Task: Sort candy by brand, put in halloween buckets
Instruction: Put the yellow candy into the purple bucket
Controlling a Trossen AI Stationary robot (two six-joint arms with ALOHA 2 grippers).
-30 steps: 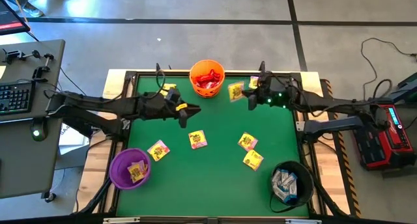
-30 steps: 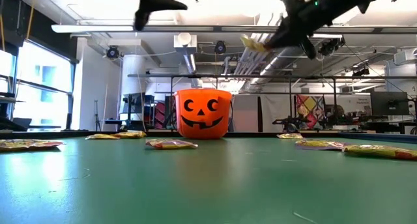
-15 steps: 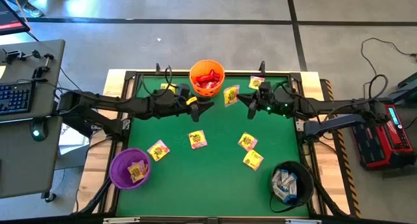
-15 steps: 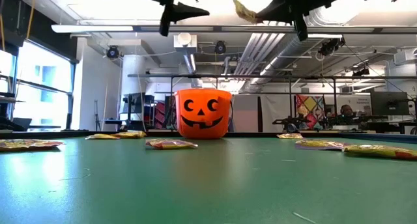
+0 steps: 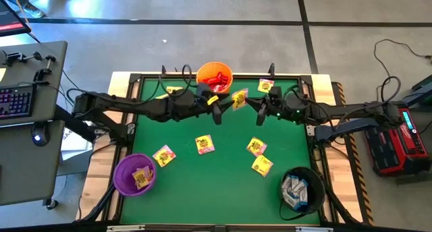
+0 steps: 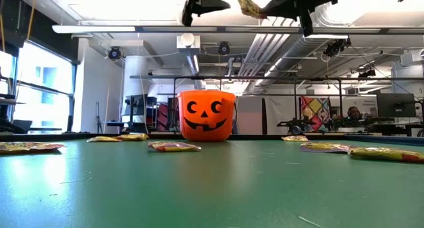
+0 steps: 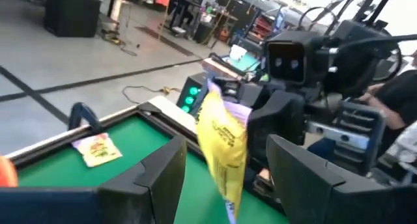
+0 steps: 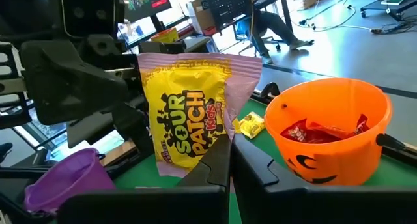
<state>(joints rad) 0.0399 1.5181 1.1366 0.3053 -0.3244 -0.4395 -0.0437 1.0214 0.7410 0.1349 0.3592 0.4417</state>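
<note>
- On my far left I see the small round purple plastic bucket point(image 5: 133, 175) at the near left corner of the green table point(image 5: 223, 181), with a yellow packet inside it
- My left gripper point(image 5: 217, 111) hangs above the table just in front of the orange pumpkin-face bucket point(image 5: 214, 81), its two dark fingers point(image 7: 153, 175) spread wide with nothing between them
- The orange bucket stands at the middle of the far edge and holds red wrapped candy point(image 8: 322, 131)
- Just right of the left gripper, the yellow Sour Patch Kids packet point(image 5: 239, 98) is up in the air, pinched along its lower edge by my right gripper point(image 5: 258, 105), whose fingers are clamped tight on it
- Loose yellow packets lie flat on the table: two left of centre point(image 5: 164, 155) point(image 5: 204, 145), two right of centre point(image 5: 256, 147) point(image 5: 262, 166), one at the far edge on the right, one at the far edge on the left
- The round black bucket point(image 5: 301, 189) sits at the near right corner, holding white-blue packets
</note>
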